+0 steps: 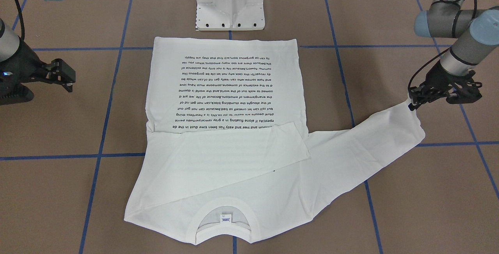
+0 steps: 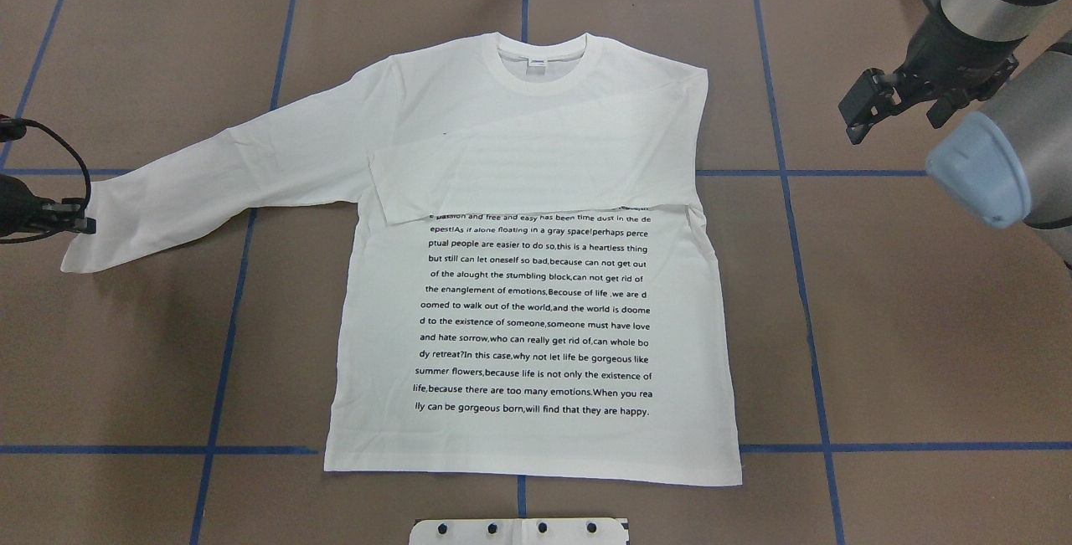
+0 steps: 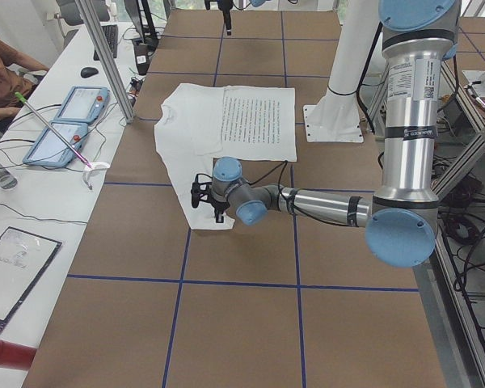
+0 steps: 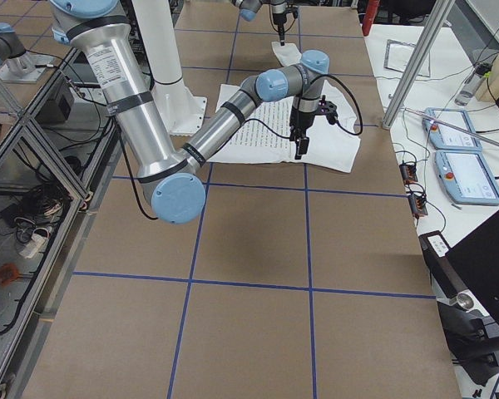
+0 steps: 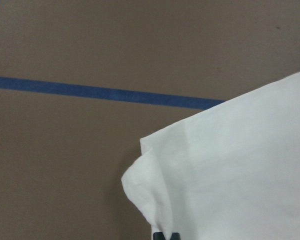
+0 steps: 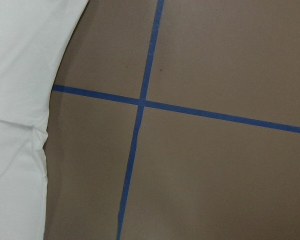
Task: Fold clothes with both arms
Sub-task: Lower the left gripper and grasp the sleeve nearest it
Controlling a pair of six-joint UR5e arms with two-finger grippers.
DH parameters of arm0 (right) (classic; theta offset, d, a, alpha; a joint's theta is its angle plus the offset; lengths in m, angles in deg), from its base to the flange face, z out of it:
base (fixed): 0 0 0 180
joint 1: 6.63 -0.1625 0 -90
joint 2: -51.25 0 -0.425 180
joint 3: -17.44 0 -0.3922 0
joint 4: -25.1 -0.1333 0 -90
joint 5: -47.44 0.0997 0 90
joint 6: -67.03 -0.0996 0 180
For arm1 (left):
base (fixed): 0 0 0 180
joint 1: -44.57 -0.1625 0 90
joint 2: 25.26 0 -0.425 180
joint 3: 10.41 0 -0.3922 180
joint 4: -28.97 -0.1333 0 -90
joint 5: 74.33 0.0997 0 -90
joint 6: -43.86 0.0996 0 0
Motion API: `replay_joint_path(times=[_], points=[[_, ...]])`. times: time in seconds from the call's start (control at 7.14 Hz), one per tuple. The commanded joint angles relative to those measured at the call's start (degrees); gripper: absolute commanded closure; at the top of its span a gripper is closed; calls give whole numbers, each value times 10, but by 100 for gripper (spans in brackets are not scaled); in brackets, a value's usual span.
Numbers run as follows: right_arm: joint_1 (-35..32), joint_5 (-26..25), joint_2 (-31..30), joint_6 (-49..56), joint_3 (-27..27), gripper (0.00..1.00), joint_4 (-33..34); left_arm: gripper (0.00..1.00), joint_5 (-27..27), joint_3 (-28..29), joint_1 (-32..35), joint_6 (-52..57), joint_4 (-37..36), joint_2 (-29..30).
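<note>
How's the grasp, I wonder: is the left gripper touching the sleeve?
Touching. The front-facing view shows the left gripper on the sleeve cuff, whose corner lifts to its tips.

White T-shirt (image 2: 536, 151) bears black text (image 2: 536, 307); brown table (image 2: 921, 319) has blue lines (image 2: 921, 447).

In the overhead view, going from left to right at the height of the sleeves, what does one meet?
First the left gripper at the cuff → outstretched sleeve → folded sleeve lying across the chest → right gripper, open, off the cloth.
</note>
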Motion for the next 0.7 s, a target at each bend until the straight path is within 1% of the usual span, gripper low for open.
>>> replay_joint_path(times=[0.0, 0.14, 0.28, 0.42, 0.56], points=[[-3, -1, -45, -2, -33, 0, 0, 100, -30, -58, -1, -24, -196, 138], [-4, -1, -61, -15, -50, 0, -5, 100, -31, -57, -3, -49, -313, 244], [-7, -1, -86, -17, -51, 0, -41, 100, -56, -59, -7, -73, -381, 307], [-8, -3, -123, -23, -48, 0, -100, 100, -81, -54, -8, -129, -380, 348], [-9, -3, -152, -33, -49, 0, -139, 100, -89, -44, -16, -185, -380, 402]])
